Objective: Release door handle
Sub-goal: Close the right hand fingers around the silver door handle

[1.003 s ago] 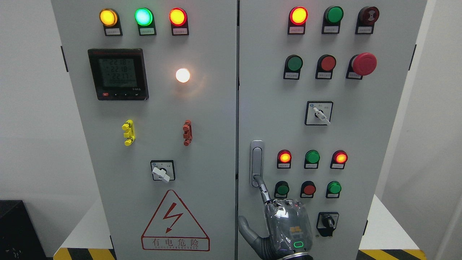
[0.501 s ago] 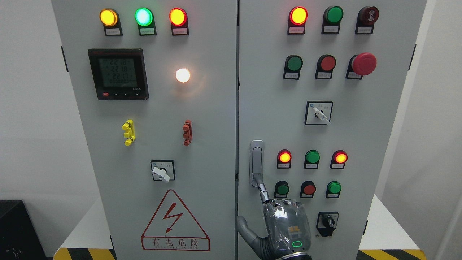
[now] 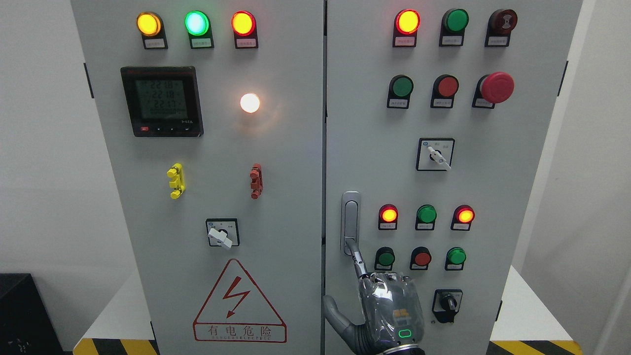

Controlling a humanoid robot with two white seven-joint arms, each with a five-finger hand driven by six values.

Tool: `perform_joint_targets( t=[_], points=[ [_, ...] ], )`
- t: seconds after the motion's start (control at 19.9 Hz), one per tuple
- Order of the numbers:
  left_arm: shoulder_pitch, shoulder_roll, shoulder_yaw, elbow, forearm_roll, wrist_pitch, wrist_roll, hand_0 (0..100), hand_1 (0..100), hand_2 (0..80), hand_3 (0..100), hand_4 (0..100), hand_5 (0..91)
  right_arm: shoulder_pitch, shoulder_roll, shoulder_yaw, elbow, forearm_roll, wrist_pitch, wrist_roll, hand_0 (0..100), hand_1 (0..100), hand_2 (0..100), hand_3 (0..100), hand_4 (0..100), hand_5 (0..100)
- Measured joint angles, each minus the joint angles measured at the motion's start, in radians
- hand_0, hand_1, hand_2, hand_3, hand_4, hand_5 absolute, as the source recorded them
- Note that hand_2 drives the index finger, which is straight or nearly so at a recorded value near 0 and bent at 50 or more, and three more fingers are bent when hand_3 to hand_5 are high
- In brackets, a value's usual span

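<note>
Fingertip contact only: the right hand points one extended finger at the lower end of the door handle on the right door, grasping nothing, probably because it is pressing there to release the handle.

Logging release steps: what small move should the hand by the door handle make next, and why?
Probably keep pressing with the right hand. Its extended finger touches the lower end of the door handle, which sits flush on the closed right door.
</note>
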Motion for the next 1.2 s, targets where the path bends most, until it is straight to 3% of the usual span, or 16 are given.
perform_joint_targets(
  t=[1.2],
  points=[
    [0.000, 0.000, 0.000, 0.000, 0.000, 0.000, 0.000, 0, 0, 2.2, 9, 1, 0.0, 0.003, 0.001, 0.007, -0.005, 0.000, 0.015, 0.030, 31, 24, 0, 100, 100, 99]
  ],
)
